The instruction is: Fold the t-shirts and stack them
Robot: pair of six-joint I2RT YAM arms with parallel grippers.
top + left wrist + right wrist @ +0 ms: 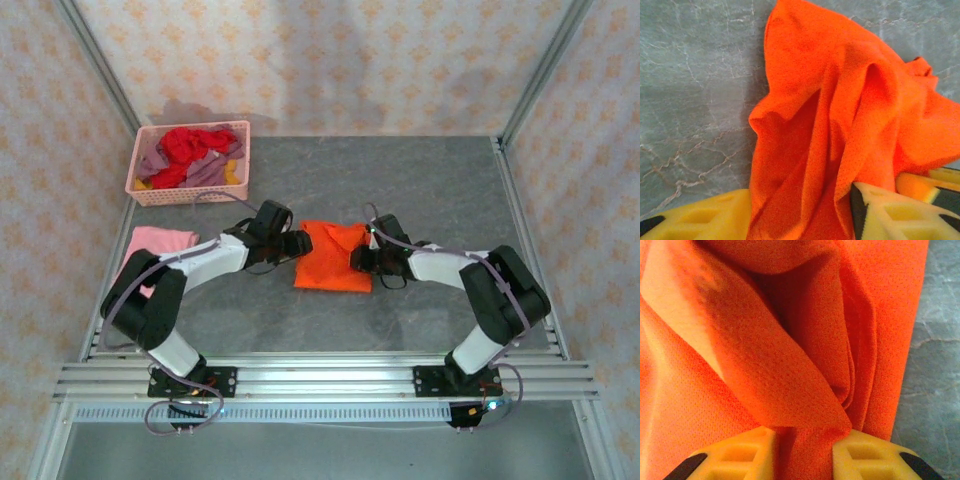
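Observation:
A bright orange t-shirt (335,262) lies partly folded in the middle of the table. My left gripper (296,245) is at its left edge and my right gripper (358,258) at its right edge, facing each other. In the left wrist view the orange cloth (840,100) is bunched between the yellow fingers of the left gripper (800,215). In the right wrist view a folded flap of the shirt (765,340) is pinched in the right gripper (804,452). A folded light pink t-shirt (160,245) lies flat at the left.
A pink lattice basket (190,192) stands at the back left, holding red (195,143), mauve (215,168) and yellow (232,175) shirts. Metal frame posts and patterned walls bound the grey table (420,180). Bare table lies behind and to the right of the orange shirt.

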